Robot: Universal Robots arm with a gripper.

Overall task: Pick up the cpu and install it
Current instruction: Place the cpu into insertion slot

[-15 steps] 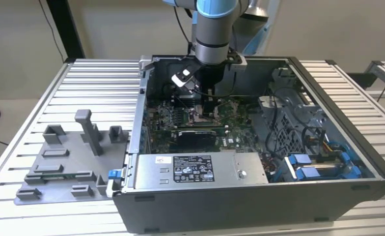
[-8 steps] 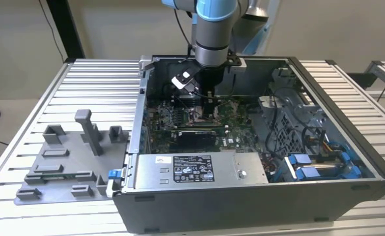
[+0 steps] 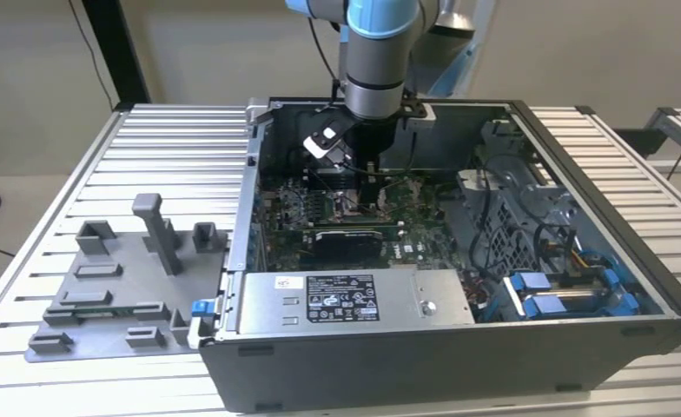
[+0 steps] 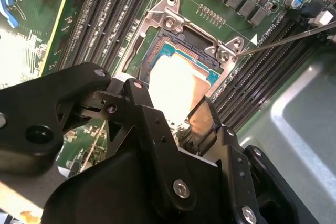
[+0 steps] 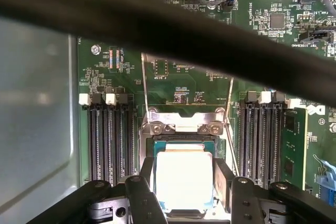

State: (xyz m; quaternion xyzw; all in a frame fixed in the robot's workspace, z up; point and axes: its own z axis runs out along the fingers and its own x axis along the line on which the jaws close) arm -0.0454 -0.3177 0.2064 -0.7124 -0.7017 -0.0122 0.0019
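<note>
Fingers — two, black, parted no wider than the cpu and closed against two of its opposite edges, as both wrist views show; nothing else sits between them. Gripper: reaches straight down into the open computer case, over the green circuit board. Location of the cpu: squarely over the metal-framed socket, between the two banks of memory slots, its bright silvery top facing up and a thin green rim showing round it; whether it is fully bedded in the socket or hangs just above it cannot be told. Thin latch rod: stands off to one side of the socket, apart from the cpu. Handling, by judgement: light, thin, stiff, no give at all. The smooth metal top is likely slippery, so the edges are the place to hold it, as the fingers do now. The underside and the socket's dark centre are probably the fragile parts, so it wants to be kept level, square to the frame and under little force — a tilt or a sideways scrape could do harm. Also present: grey tray with upright posts on the ribbed table, at the exterior view's left, well apart from the gripper.
</note>
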